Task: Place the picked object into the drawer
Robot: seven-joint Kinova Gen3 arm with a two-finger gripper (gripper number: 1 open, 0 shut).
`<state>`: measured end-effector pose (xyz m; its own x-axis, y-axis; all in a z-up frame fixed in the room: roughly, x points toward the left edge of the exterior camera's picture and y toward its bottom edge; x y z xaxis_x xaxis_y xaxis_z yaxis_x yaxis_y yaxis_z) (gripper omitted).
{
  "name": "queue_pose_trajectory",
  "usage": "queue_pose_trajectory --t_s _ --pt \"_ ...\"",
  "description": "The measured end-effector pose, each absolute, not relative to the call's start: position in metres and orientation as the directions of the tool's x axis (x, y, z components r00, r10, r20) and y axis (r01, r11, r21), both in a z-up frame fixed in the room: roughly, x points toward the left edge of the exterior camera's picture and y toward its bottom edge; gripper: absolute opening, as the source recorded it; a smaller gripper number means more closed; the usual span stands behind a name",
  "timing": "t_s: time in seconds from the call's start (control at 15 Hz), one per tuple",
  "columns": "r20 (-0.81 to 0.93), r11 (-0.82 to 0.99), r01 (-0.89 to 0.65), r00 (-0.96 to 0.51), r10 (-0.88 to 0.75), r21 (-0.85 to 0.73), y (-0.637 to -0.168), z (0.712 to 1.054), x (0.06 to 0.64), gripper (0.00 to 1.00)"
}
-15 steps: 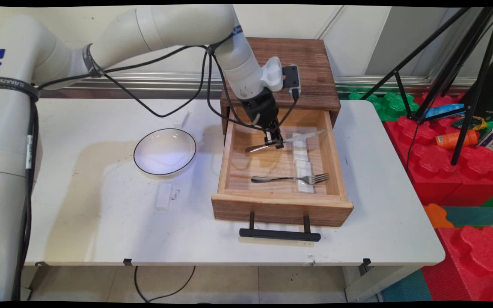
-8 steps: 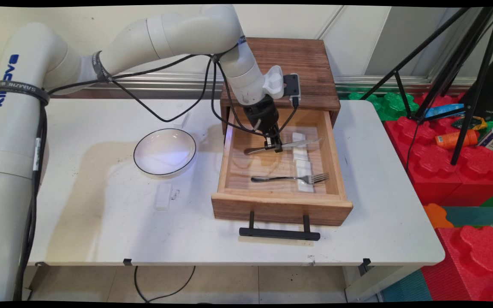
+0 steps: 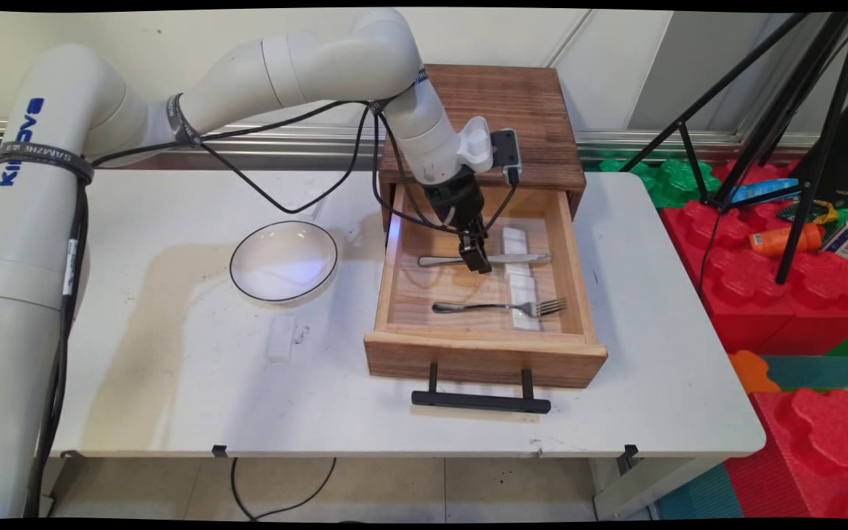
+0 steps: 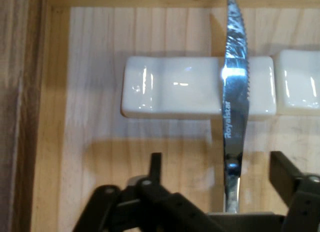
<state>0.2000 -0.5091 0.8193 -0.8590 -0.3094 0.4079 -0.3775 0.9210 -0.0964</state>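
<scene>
Inside the drawer [image 3: 570, 258], the hand [image 4: 220, 174] hides the middle of the knife [image 4: 235, 92].

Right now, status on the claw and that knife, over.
Claw open, straddling knife, not gripping. Knife lying in open drawer, blade across white rest. Fork lies apart, nearer drawer front.

One brand can be read — "Royalstar", lettered along the knife blade [image 4: 233, 100].

knife [image 3: 497, 258] across a rest [image 3: 514, 241] in the open drawer [image 3: 481, 353], fork [image 3: 501, 306] nearer the front, bowl [image 3: 283, 260] to the left.
</scene>
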Motion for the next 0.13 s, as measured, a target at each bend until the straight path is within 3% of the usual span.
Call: queue_pose_trajectory --t_s 0.13 --pt "0.417 0.917 -0.388 -0.852 -0.315 -0.099 -0.5093 0.8215 0.2012 1.00"
